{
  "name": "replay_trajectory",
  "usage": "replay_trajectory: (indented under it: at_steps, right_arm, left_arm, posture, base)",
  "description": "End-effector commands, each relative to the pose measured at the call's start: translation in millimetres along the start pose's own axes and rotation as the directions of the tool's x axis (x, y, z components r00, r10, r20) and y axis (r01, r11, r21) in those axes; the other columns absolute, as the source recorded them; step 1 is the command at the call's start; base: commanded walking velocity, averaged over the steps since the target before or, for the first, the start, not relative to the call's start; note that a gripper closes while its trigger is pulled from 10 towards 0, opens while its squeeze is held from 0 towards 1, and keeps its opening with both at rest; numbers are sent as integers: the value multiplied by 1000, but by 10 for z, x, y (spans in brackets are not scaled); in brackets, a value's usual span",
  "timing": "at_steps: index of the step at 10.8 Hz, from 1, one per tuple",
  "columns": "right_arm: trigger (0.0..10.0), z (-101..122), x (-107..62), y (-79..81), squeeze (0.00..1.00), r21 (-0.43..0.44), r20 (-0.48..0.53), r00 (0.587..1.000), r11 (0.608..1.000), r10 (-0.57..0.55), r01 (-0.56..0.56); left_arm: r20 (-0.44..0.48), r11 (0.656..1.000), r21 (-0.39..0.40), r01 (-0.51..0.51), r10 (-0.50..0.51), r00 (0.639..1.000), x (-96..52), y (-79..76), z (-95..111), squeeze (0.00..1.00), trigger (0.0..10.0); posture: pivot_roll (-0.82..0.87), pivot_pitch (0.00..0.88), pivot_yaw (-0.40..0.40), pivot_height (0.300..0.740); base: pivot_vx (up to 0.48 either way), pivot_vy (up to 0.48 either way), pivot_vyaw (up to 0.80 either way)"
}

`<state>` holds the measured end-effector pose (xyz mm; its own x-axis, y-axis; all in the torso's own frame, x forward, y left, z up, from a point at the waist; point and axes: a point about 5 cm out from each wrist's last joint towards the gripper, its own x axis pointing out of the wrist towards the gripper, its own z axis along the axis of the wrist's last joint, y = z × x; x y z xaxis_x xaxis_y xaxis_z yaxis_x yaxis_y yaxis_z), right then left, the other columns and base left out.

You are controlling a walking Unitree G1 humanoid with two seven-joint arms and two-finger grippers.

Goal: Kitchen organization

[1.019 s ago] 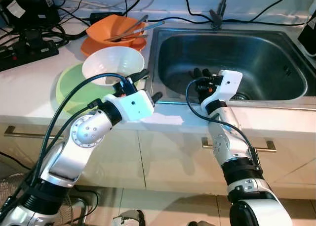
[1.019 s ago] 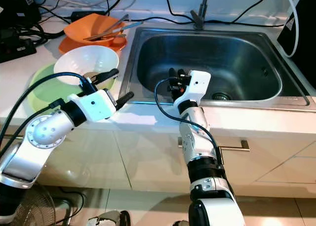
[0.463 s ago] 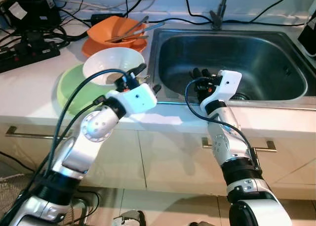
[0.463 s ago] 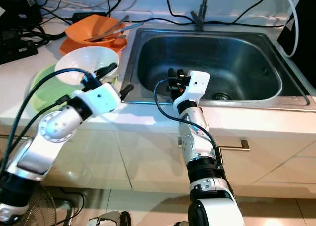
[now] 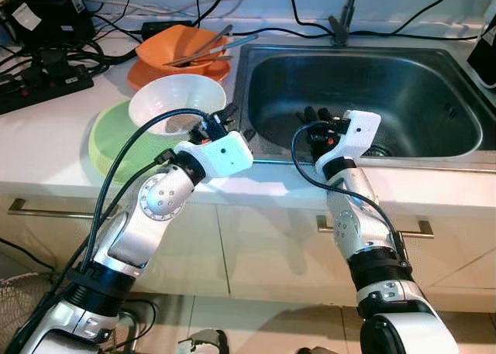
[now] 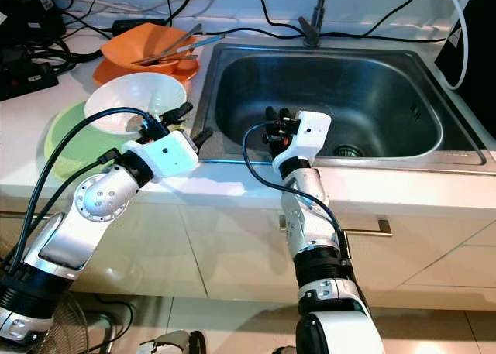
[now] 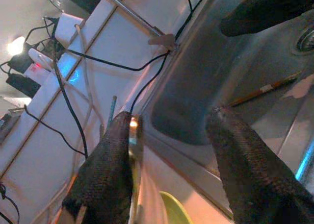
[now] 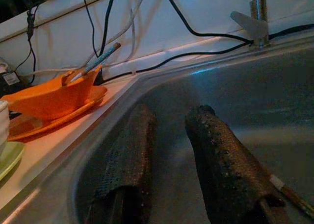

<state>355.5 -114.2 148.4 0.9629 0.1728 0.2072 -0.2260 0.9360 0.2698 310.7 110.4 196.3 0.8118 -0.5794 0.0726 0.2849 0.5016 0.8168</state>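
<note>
A white bowl [image 5: 177,102] sits in a pale green dish [image 5: 108,141] on the counter left of the sink [image 5: 434,75]. Behind them, an orange bowl [image 5: 174,46] on an orange plate holds long utensils [image 5: 211,47]. My left gripper [image 5: 235,123] hovers open at the counter's front, between the white bowl and the sink's left rim, holding nothing. My right gripper [image 5: 315,122] hangs inside the basin near its front left, fingers [image 8: 218,155] slightly apart and empty. A chopstick [image 7: 265,88] lies on the sink floor near the drain.
Faucet [image 5: 342,17] stands at the back of the sink, drain [image 5: 378,150] at the front right. Power strips and black cables [image 5: 43,71] crowd the back left counter. A dark object [image 5: 485,56] is at the right edge. Cabinet handles [image 5: 422,228] run below.
My left arm has swung right and forward, shifting its gripper only slightly near the sink's left rim beside the white bowl. The right arm has stayed put.
</note>
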Motion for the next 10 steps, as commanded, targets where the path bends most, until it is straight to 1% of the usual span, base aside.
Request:
replay_trajectory:
  at_steps: [1,4,7,9,10]
  right_arm:
    - [10000,7,-11,-9,0,-6,6,1000,1000,-6,6]
    - [10000,6,-6,-6,0,-4,3,1000,1000,-4,5]
    - [10000,3,-2,-1,0,-2,1,1000,1000,-4,4]
    - [10000,-3,-2,4,0,0,-1,1000,1000,-3,3]
    - [10000,-7,-1,5,0,0,-2,1000,1000,-2,2]
  left_arm:
    - [2,1000,19,-6,6,1000,13,26,2,0,0]
    - [-12,999,49,-14,15,1000,10,73,-22,0,0]
    - [-4,996,79,-30,30,1000,22,136,11,0,0]
    - [63,984,143,-104,96,993,57,325,178,0,0]
    - [97,979,156,-130,115,989,69,375,249,0,0]
  posture:
    - [117,59,45,740]
    - [122,65,41,740]
    - [125,66,39,740]
    - [128,67,39,740]
    - [130,68,39,740]
  base:
    - [0,0,0]
    - [0,0,0]
    - [0,0,0]
    - [0,0,0]
    - [0,0,0]
